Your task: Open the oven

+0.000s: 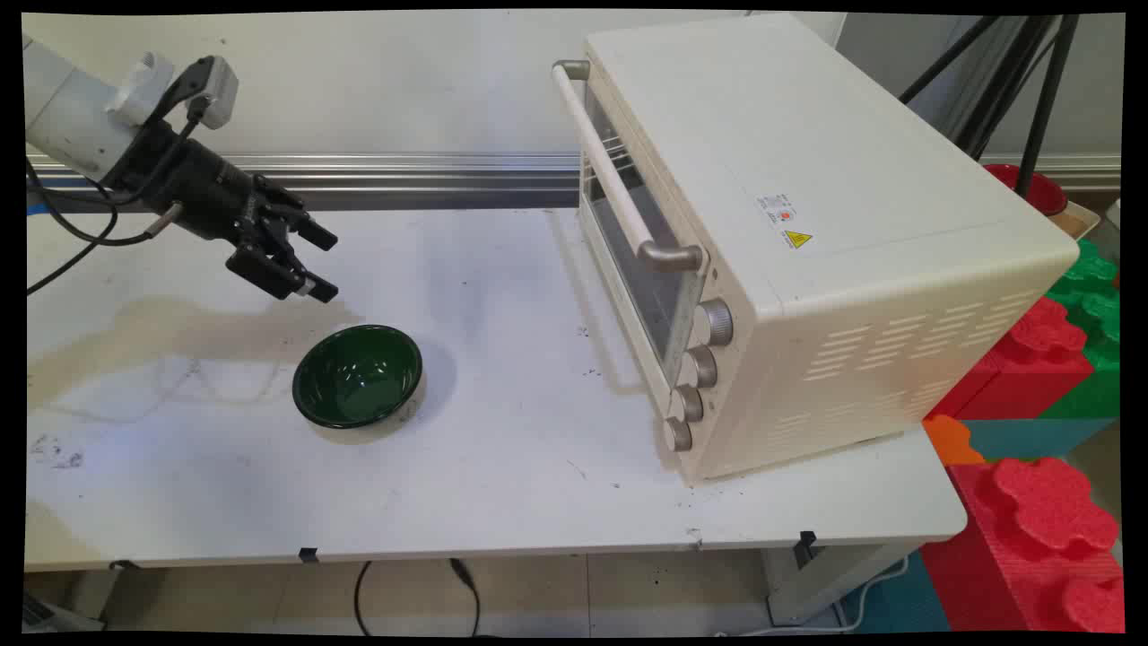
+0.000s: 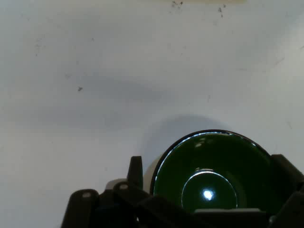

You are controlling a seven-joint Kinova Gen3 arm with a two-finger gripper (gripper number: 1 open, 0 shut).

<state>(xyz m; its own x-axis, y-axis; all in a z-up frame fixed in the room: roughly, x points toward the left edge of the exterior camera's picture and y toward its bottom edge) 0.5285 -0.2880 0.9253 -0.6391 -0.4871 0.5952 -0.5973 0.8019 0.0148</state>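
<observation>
The gripper (image 1: pixel 321 263) hangs above the table (image 1: pixel 502 484) with its fingers spread and nothing between them, just up and left of the green bowl (image 1: pixel 358 375). The bowl sits upright, well apart from the toaster oven (image 1: pixel 807 233). It looks glossy, rigid and probably slippery; the rim seems the best hold.

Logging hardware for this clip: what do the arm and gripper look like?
White rounded arm link ending in a black wrist section and a black two-finger gripper with jointed linkage. A pale grey module sits on the wrist. Thin black cables loop beneath it.
</observation>
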